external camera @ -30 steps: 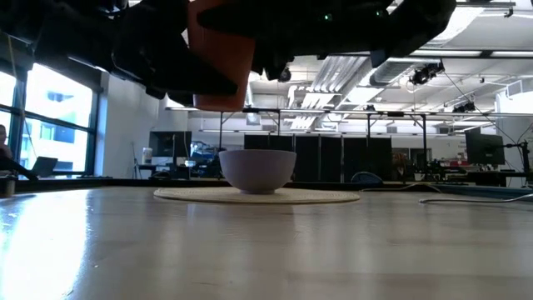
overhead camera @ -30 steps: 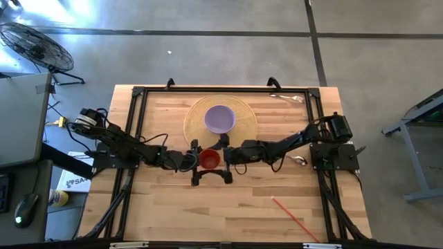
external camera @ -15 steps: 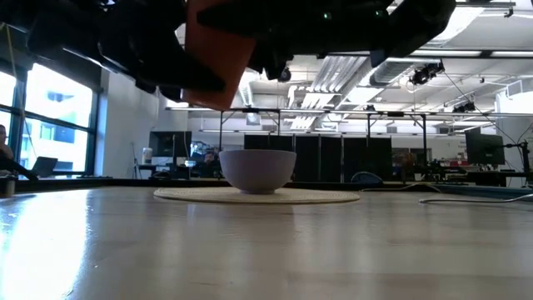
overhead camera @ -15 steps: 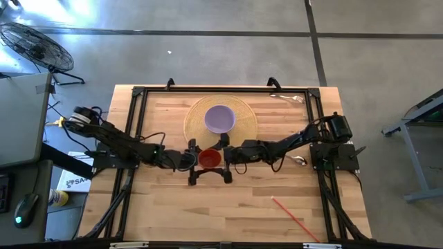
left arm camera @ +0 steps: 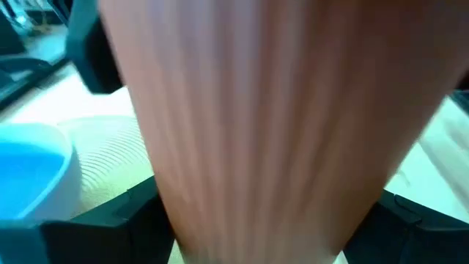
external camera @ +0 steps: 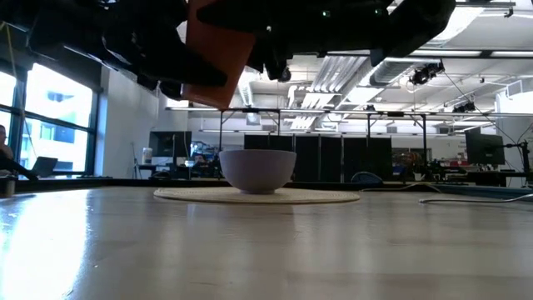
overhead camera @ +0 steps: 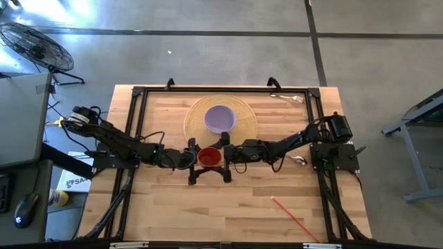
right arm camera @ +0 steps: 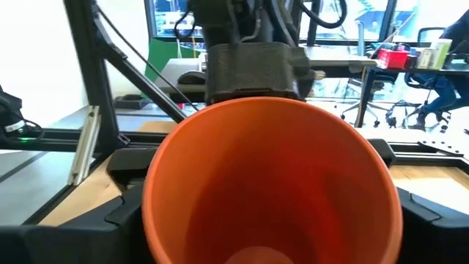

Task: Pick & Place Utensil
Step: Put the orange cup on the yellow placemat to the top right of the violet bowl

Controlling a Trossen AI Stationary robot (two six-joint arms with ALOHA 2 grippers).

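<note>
Orange cup (overhead camera: pixel 209 158) held aloft over bench (overhead camera: pixel 166 207) centre, tilted, clear of surface. Flanked at 9 o'clock by left gripper (overhead camera: pixel 192 158), jaws part open at cup wall. Right gripper (overhead camera: pixel 225 156) at 3 o'clock, at cup mouth; jaw state cannot be told.

Risk: cup dropped or twisted if both arms pull together.

Purple bowl (overhead camera: pixel 220 118) on mat (overhead camera: pixel 194 114) near at 12 o'clock. Spoon (overhead camera: pixel 299 162) at 3 o'clock, red stick (overhead camera: pixel 294 218) at 4 o'clock. Open room at 6 o'clock.

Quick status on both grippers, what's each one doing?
Left gripper: part open at the orange cup, held above the table.
Right gripper: at the cup's other side; jaw state cannot be told.
</note>
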